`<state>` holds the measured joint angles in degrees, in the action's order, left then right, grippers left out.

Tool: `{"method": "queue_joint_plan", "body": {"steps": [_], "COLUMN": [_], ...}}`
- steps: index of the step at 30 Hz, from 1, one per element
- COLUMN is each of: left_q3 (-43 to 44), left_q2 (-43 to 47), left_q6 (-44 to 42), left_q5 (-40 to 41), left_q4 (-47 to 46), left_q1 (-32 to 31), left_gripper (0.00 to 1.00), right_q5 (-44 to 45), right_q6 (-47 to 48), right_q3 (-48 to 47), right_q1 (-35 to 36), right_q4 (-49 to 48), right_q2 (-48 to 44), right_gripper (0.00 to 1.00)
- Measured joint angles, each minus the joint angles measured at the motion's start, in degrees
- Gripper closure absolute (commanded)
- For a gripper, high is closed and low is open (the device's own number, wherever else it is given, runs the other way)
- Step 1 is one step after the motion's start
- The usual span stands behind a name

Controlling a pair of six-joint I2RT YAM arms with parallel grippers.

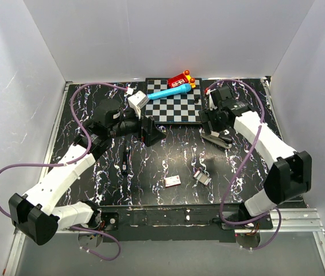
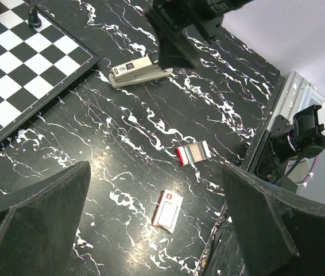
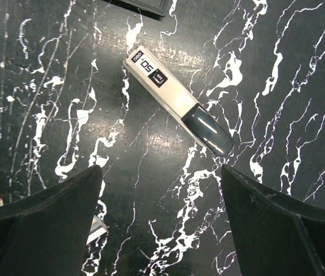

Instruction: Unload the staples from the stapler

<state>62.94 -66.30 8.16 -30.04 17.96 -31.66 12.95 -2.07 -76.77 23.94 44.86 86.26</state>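
stapler [image 1: 217,140]: lying flat | right pincer [image 1: 211,126]: just beside it

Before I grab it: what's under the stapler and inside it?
The stapler lies flat on the black marbled table, nothing else visibly beneath. It is closed, so its inside, staples included, is hidden.

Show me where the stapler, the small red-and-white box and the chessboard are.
stapler [image 3: 174,98], right wrist view, on its beige top strip.
small red-and-white box [image 2: 169,214], left wrist view, on its white face.
chessboard [image 1: 177,110], top external view, on bare squares.
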Motion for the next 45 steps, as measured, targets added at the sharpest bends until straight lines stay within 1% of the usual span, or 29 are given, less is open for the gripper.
{"method": "queue_joint_plan", "body": {"steps": [3,8,16,23,33,45], "left_q3": [-0.3,-0.6,-0.7,-0.7,-0.7,-0.7], "left_q2": [0.0,0.0,0.1,0.5,0.9,1.1], "left_q6": [0.0,0.0,0.0,0.0,0.0,-0.1], "left_q5": [0.0,0.0,0.0,0.0,0.0,0.0], "left_q4": [0.0,0.0,0.0,0.0,-0.2,-0.2], "left_q1": [-0.2,-0.5,-0.5,-0.5,-0.5,-0.5], "left_gripper": [0.02,0.02,0.02,0.02,0.02,0.02], "right_q5": [-2.0,-5.6,-10.4,-11.3,-11.7,-11.7], "right_q6": [2.7,5.9,9.2,10.1,10.3,10.2], "right_q3": [-1.2,-3.2,-3.3,-3.9,-4.0,-4.0], "right_q1": [-1.6,-4.2,-7.8,-9.2,-9.4,-9.2], "right_q4": [-0.3,0.0,-0.3,-0.8,-1.0,-0.9], "right_q2": [4.4,11.0,12.9,18.7,19.6,19.8], "right_gripper": [0.05,0.05,0.07,0.08,0.10,0.20]}}
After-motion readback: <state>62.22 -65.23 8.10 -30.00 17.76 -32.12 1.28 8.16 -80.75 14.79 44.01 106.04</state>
